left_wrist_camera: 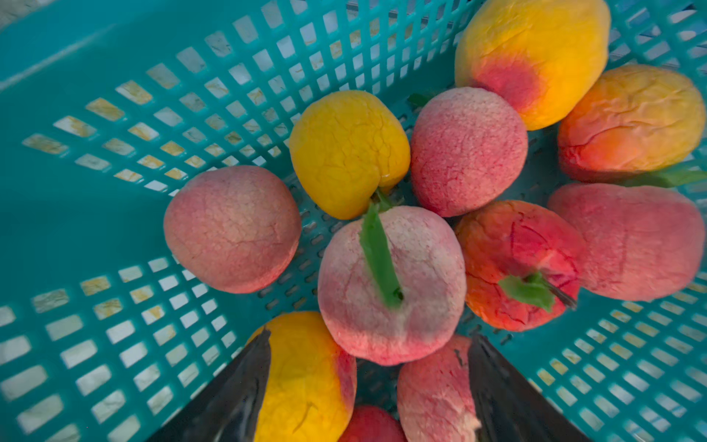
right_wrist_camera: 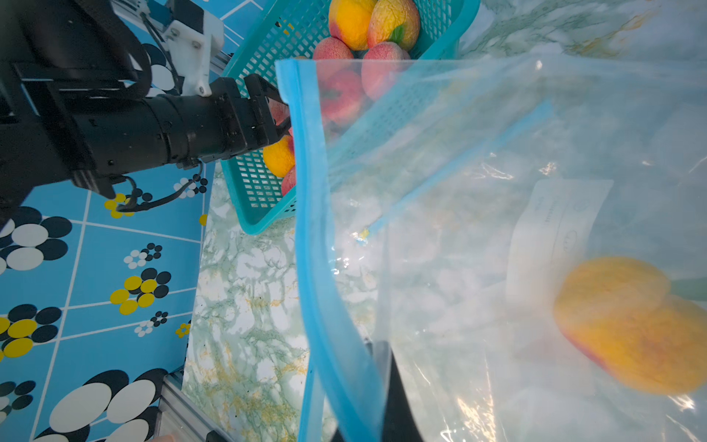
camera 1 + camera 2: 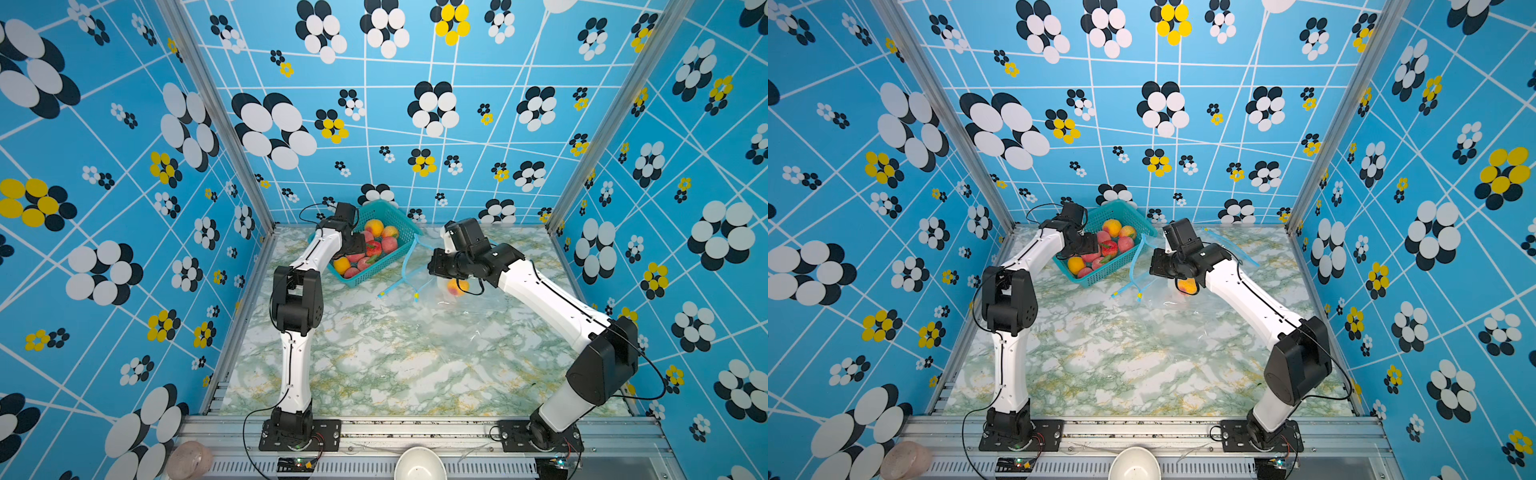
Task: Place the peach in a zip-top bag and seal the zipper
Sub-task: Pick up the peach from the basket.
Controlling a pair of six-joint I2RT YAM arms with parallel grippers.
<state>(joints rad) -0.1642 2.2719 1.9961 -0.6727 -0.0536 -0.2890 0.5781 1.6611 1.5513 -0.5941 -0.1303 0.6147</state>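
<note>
A teal basket [image 3: 388,214] [image 3: 1121,207] at the back of the table holds several peaches, pink, red and yellow. My left gripper [image 3: 359,249] [image 1: 369,336] hangs open inside the basket [image 1: 114,199]. A yellow peach [image 1: 306,382] and a pink peach [image 1: 432,394] lie between its fingers [image 1: 245,390], and neither is gripped. My right gripper [image 3: 434,266] [image 2: 367,367] is shut on the blue zipper strip [image 2: 310,191] of the clear zip-top bag [image 3: 473,305] [image 2: 459,229], holding its mouth up and open. An orange-yellow peach [image 3: 456,287] [image 3: 1187,286] [image 2: 631,325] lies inside the bag.
The marble table [image 3: 374,365] is walled in by patterned blue panels on three sides. The bag's loose blue zipper ends [image 3: 399,286] trail on the table beside the basket. A white bowl [image 3: 419,463] and a pinkish lump [image 3: 189,459] sit beyond the front rail.
</note>
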